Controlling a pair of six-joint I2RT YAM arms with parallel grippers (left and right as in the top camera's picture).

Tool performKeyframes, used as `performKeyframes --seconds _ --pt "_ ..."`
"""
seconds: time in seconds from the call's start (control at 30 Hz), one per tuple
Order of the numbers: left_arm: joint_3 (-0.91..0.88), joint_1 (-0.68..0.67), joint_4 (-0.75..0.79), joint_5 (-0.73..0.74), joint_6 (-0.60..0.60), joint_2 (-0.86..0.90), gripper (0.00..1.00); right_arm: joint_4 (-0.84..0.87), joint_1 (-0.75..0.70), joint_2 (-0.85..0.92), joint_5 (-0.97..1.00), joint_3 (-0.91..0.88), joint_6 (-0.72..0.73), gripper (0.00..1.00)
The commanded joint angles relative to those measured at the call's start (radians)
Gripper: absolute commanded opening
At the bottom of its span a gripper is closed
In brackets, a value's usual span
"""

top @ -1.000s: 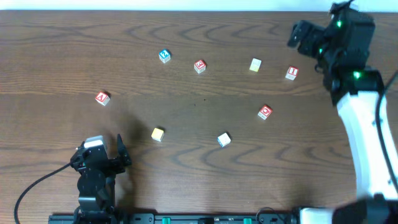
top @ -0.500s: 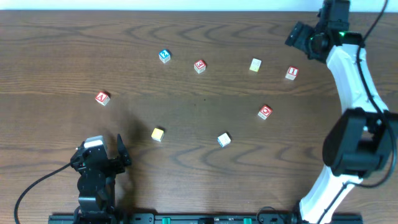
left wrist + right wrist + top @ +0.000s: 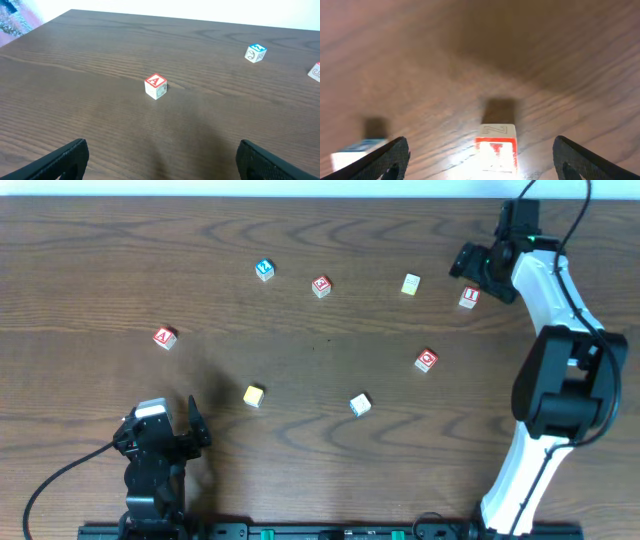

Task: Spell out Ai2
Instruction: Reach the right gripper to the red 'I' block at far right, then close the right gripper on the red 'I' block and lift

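Note:
The red-topped A block (image 3: 164, 337) lies at the left; it also shows in the left wrist view (image 3: 155, 86). A blue-topped block (image 3: 264, 270) lies far back, seen too in the left wrist view (image 3: 255, 52). A red-framed block with an I-like mark (image 3: 468, 297) lies at the back right. My right gripper (image 3: 473, 264) is open just behind it. In the right wrist view this block (image 3: 495, 147) sits between the spread fingers (image 3: 480, 167), washed out by glare. My left gripper (image 3: 158, 430) is open and empty near the front edge, well short of the A block, with only bare table between its fingers (image 3: 161, 165).
Other blocks lie scattered: a red one (image 3: 320, 286), a cream one (image 3: 410, 284), a red one (image 3: 426, 360), a yellow one (image 3: 253, 395) and a white one (image 3: 360, 404). A pale block (image 3: 357, 150) shows beside the right gripper's left finger.
The right arm has swung in from the far right corner and brought its open gripper down and left to the red I-like block. The left arm and all blocks are unmoved.

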Motion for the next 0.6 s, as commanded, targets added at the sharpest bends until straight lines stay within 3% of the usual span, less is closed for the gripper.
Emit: performKeyframes --seconds 0.0,0.57 --pt "-0.022 0.006 -0.004 0.0 0.004 -0.006 0.95 -0.013 -0.013 0.047 -0.005 0.016 0.002 0.89" --pt "-0.022 0.006 -0.004 0.0 0.003 -0.006 0.95 -0.019 -0.013 0.063 -0.02 0.016 0.002 0.57"
